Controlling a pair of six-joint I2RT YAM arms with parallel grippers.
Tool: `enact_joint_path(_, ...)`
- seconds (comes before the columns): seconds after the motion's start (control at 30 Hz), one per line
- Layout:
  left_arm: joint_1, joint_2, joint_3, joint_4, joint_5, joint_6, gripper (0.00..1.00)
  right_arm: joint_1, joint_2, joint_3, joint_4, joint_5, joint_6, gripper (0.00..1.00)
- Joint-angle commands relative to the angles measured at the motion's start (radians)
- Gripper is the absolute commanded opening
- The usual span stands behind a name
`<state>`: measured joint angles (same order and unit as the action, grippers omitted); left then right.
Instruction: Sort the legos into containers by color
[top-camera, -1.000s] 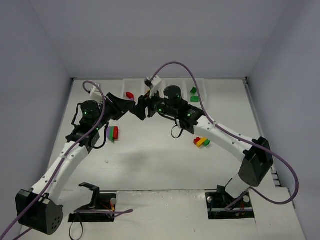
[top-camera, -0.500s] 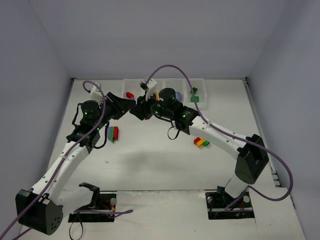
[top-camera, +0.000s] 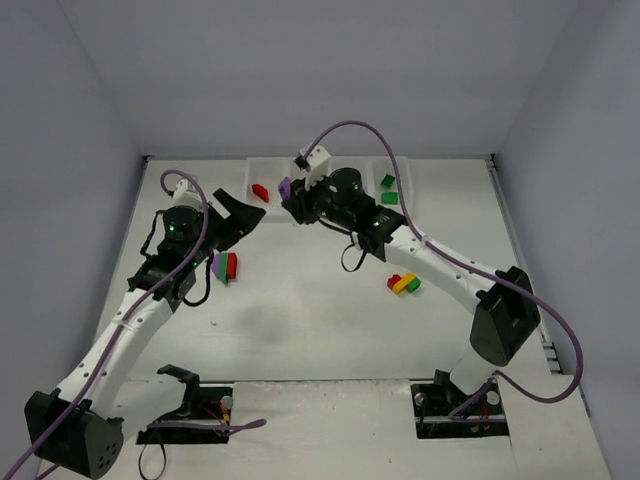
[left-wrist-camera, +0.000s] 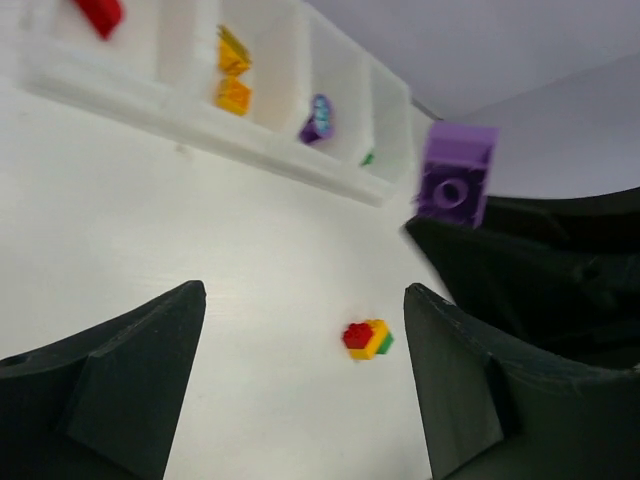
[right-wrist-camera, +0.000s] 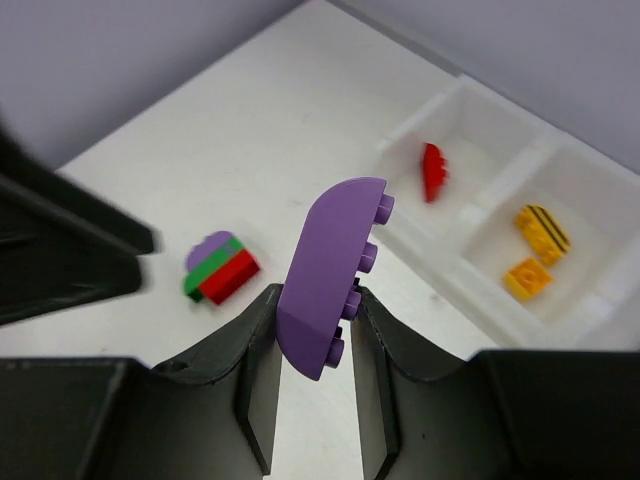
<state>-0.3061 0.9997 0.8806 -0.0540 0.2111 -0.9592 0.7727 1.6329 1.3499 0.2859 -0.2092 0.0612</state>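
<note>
Apart they come: the two pincers, nose to nose over the table a moment ago, have separated. The right pincer (right-wrist-camera: 315, 300) comes away with the prize, a purple curved plastic brick (right-wrist-camera: 330, 270). Its studs point sideways, and it is pinched firmly between both fingers, held up clear of the white table (top-camera: 300, 320). That arm has swung up toward the row of four white translucent plastic bins (top-camera: 262, 168) at the far edge. In the top view the brick lines up with the left end of the row, though I can't tell whether it is actually over a bin. The left pincer (left-wrist-camera: 305, 295) has backed off to the left, its jaws spread wide with nothing between them. Its wrist camera looks straight across at the purple brick in the other arm's grip.

Now the bins. A red brick (top-camera: 260, 191) lies in the leftmost, yellow-orange bricks (left-wrist-camera: 233, 95) in the next, a purple piece (left-wrist-camera: 318, 118) in the third and green bricks (top-camera: 389, 198) in the rightmost.

Out on the table, two clumps sit loose. A purple, green and red clump (top-camera: 226, 267) lies near the left pincer. A red, yellow and green clump (top-camera: 404, 284) sits beside the right arm, well apart from the first.
</note>
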Motion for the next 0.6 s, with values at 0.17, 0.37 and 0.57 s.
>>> enact_joint_path(0.17, 0.073, -0.038, 0.130, -0.354, -0.202, 0.250, 0.73, -0.225, 0.066, 0.035, -0.047, 0.159, -0.079, 0.00)
enact_joint_path(0.37, 0.131, 0.030, 0.159, -0.495, -0.155, 0.365, 0.73, -0.351, 0.209, 0.139, -0.088, 0.114, -0.070, 0.02)
enact_joint_path(0.57, 0.157, 0.092, 0.156, -0.537, -0.119, 0.428, 0.73, -0.392, 0.383, 0.238, -0.093, 0.088, -0.061, 0.13)
